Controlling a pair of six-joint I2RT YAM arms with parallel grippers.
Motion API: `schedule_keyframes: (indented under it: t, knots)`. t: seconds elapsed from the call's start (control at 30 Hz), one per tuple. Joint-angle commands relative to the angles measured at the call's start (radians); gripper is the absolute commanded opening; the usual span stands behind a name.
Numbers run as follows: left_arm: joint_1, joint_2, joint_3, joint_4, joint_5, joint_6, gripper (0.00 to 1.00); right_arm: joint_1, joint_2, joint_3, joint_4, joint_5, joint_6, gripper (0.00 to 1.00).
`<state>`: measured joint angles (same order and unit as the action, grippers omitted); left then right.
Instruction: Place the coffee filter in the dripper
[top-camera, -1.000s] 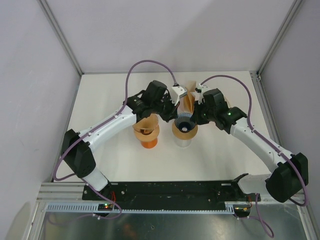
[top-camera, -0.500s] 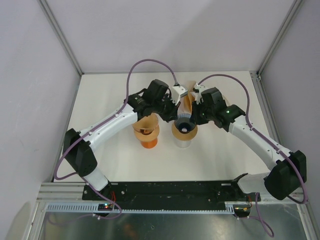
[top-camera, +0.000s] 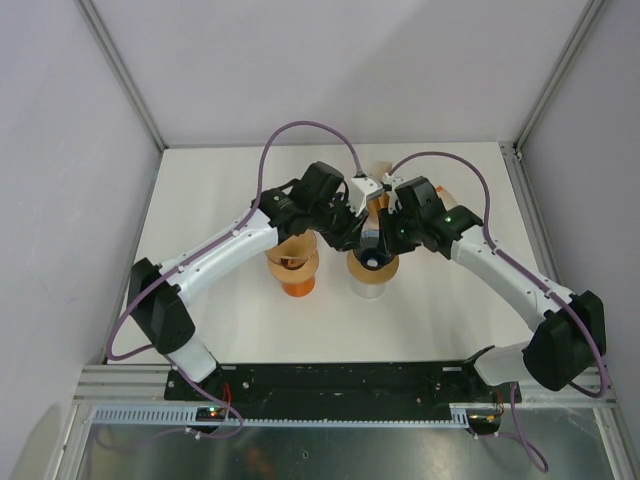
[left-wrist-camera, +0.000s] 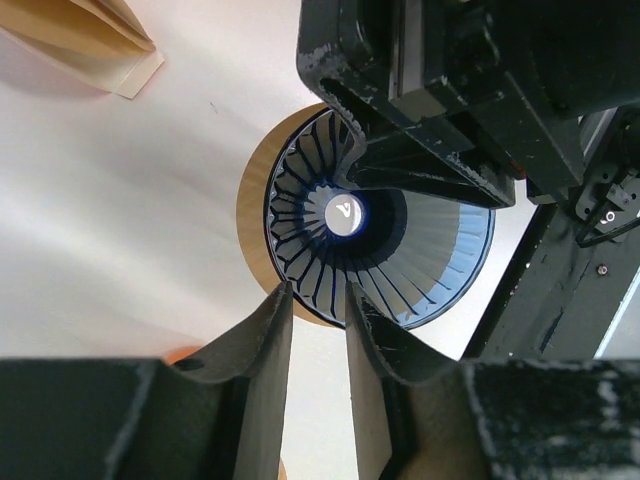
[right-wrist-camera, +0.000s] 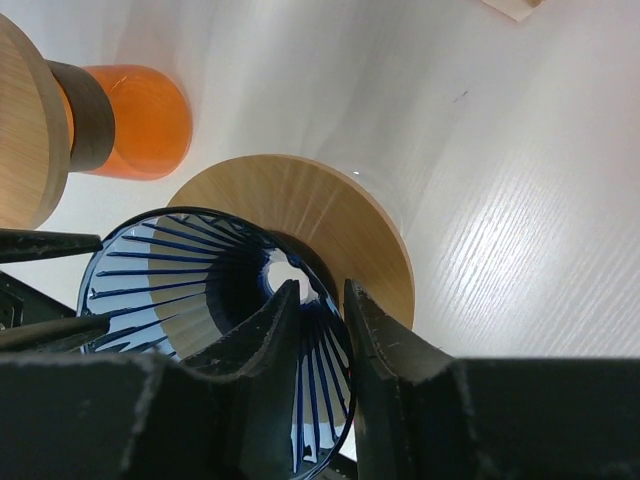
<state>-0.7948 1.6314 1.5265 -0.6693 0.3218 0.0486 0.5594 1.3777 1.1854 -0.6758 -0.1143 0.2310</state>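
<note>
Both arms reached in over the middle of the white counter (top-camera: 450, 310) and met above the blue ribbed dripper (left-wrist-camera: 430, 260). The dripper sat in a round wooden collar (right-wrist-camera: 330, 210) on a clear glass (top-camera: 368, 287).

The left pincer (left-wrist-camera: 318, 292) hung over the left rim of the dripper. Its fingers were spread a little, and only the dripper's ribs and the counter showed through the gap. The right pincer (right-wrist-camera: 320, 290) hung over the opposite side, close to the hole at the bottom of the cone. It was likewise slightly spread and pinched nothing. The two pincers faced each other across the dripper's mouth, near each other but apart.

The coffee filter (left-wrist-camera: 80, 40), tan folded paper, lay flat on the counter on the far side of the dripper, outside it and apart from both pincers. Part of the dripper's inner wall looked paler than the rest. Whether that was paper or just the translucent wall could not be told.

Just left of the dripper stood an orange vessel (top-camera: 296, 280) with a wooden collar of its own, near the left arm's forearm.
</note>
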Motion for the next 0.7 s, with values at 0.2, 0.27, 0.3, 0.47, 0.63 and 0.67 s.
schedule_keyframes:
  t: [0.2,0.27,0.3,0.47,0.63,0.67]
  knots:
    - [-0.010,0.005,0.066,-0.030,-0.009,-0.010,0.36,0.009,-0.002,0.093,-0.034,-0.005,-0.020,0.37]
    - [-0.010,0.003,0.078,-0.029,-0.018,-0.008,0.39,0.009,-0.003,0.104,-0.042,0.004,-0.023,0.40]
    - [-0.010,0.001,0.083,-0.030,-0.024,-0.006,0.40,0.009,-0.006,0.111,-0.045,0.008,-0.026,0.41]
    - [-0.008,-0.014,0.108,-0.029,-0.043,0.003,0.54,0.006,-0.020,0.160,-0.079,0.013,-0.045,0.44]
    - [0.007,-0.042,0.120,-0.030,-0.062,0.014,0.66,-0.015,-0.058,0.274,-0.143,-0.015,-0.082,0.46]
    - [0.012,-0.049,0.120,-0.030,-0.062,0.014,0.68,-0.022,-0.074,0.304,-0.152,-0.019,-0.089,0.46]
